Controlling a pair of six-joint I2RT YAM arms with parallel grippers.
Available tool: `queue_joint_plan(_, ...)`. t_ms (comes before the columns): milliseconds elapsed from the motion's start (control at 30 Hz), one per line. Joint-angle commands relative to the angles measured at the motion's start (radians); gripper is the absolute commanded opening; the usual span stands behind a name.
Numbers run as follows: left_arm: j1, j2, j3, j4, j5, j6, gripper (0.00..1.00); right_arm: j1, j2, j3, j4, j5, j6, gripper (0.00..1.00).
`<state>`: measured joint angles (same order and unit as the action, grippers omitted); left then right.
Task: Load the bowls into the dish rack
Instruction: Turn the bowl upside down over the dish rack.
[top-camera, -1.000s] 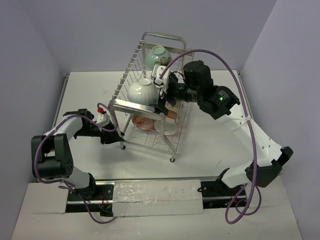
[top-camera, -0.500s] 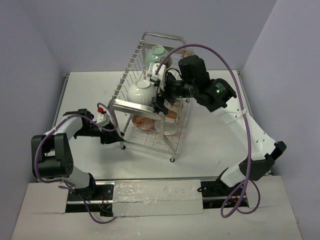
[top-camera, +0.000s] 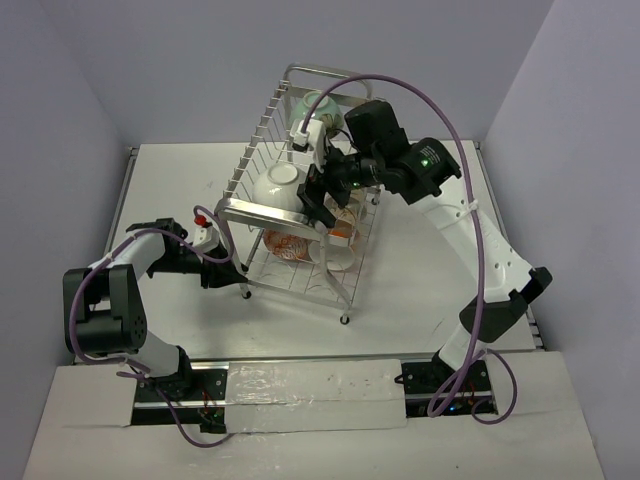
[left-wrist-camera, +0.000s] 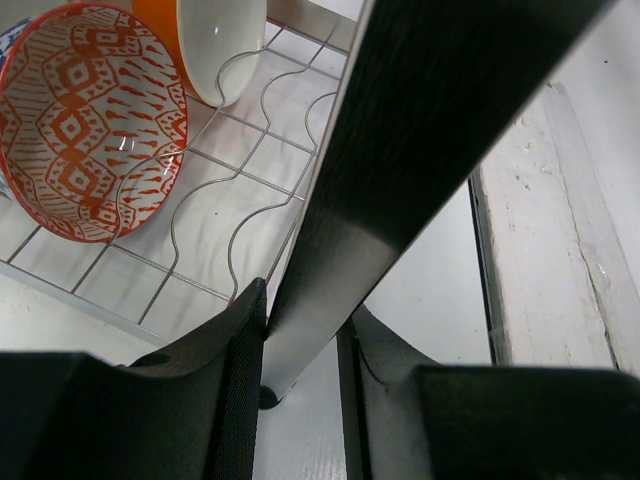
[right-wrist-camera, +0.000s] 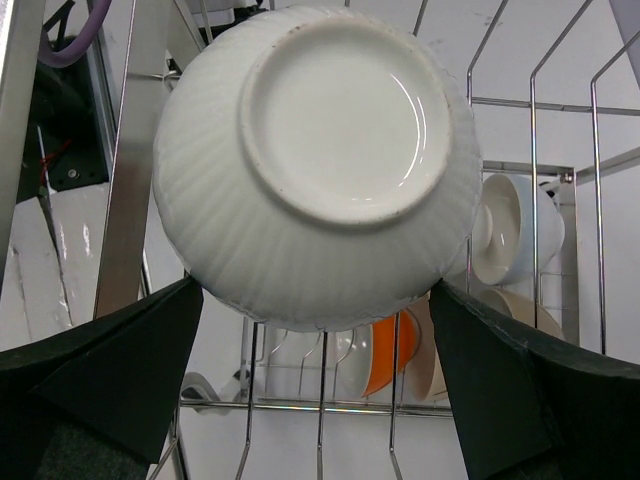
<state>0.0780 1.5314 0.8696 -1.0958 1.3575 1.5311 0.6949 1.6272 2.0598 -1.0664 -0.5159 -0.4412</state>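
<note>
The dish rack (top-camera: 262, 212) stands mid-table, a tall silver wire rack with two tiers. On its upper tier a white ribbed bowl (top-camera: 278, 186) lies with its foot toward my right wrist. My right gripper (right-wrist-camera: 318, 300) is open wide, one finger (right-wrist-camera: 120, 370) at each side of this white bowl (right-wrist-camera: 330, 150), at or almost at its rim. A mint green bowl (top-camera: 315, 108) sits further back on the top tier. The orange patterned bowl (left-wrist-camera: 80, 120) stands in the lower tier. My left gripper (left-wrist-camera: 300, 330) is shut on the rack's front left leg (left-wrist-camera: 400, 150).
More bowls stand in the lower tier: an orange one (right-wrist-camera: 385, 355) and white ones (right-wrist-camera: 505, 230). Upright rack wires (right-wrist-camera: 533, 170) run close beside my right fingers. The table's front edge strip (left-wrist-camera: 540, 250) lies near the left gripper.
My right gripper has turned a little, keeping its open fingers around the white bowl on the upper tier. The bowl has tilted slightly; the rack and my left arm have not moved.
</note>
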Motion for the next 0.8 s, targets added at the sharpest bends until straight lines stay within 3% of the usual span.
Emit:
queue_joint_plan(0, 0.051, 0.045, 0.008, -0.003, -0.158, -0.108, 0.00, -0.006, 0.057, -0.001, -0.291, -0.019, 0.009, 1.00)
queue_joint_plan(267, 0.051, 0.050, 0.011, -0.010, -0.156, -0.098, 0.00, 0.000, 0.147, 0.131, -0.299, 0.066, 0.068, 1.00)
queue_joint_plan(433, 0.051, 0.047, 0.009, -0.016, -0.155, -0.092, 0.00, 0.000, 0.187, 0.112, -0.259, 0.190, 0.087, 1.00)
queue_joint_plan(767, 0.051, 0.055, 0.016, -0.024, -0.152, -0.085, 0.00, -0.003, 0.197, 0.131, -0.268, 0.254, 0.088, 1.00)
